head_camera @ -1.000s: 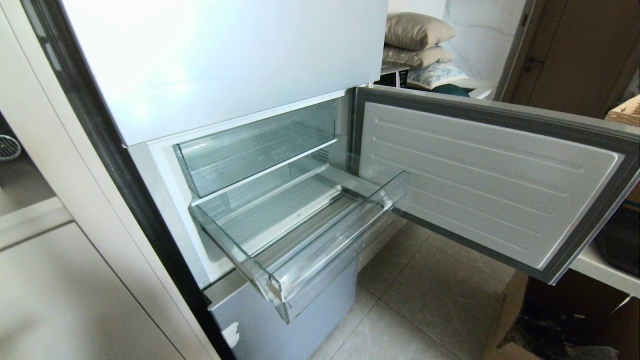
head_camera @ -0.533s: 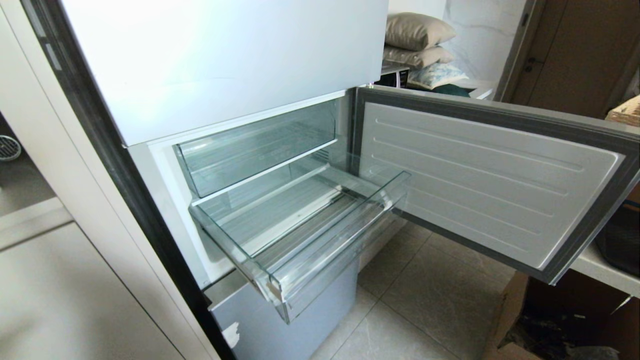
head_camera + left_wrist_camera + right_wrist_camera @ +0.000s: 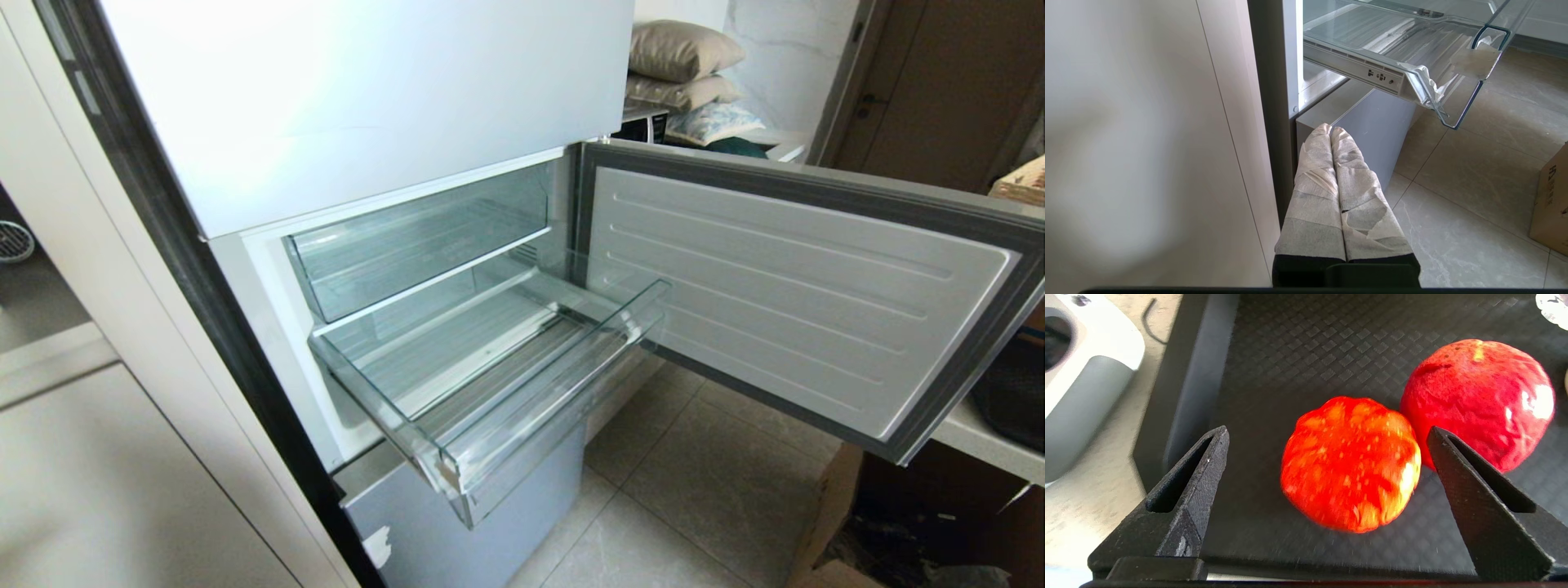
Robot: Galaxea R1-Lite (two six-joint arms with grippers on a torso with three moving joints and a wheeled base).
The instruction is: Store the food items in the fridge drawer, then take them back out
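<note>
We see our right gripper (image 3: 1327,433) only in the right wrist view, black wedge fingers spread wide and holding nothing, poised above a dark textured tray (image 3: 1298,347). Between those fingers lies the round, ribbed orange-red fruit (image 3: 1350,463), resting on the tray floor and untouched by either finger. Beside it, toward the upper right of that frame and seemingly touching it, sits a darker red, smoother round fruit (image 3: 1478,400). The tray's raised wall runs down the left of the frame, with a pale counter and a white-and-grey appliance (image 3: 1081,375) beyond it. Our left gripper (image 3: 1331,130), its fingers wrapped in pale tape and pressed together, hangs low beside the fridge's dark edge, pointing toward a blue-grey lower panel (image 3: 1372,122). The head view shows neither arm; there the wide, clear-plastic fridge drawer (image 3: 522,425) stands pulled out at centre, nothing in it, with the open fridge door (image 3: 800,302) to its right and tiled floor (image 3: 702,490) below.
</note>
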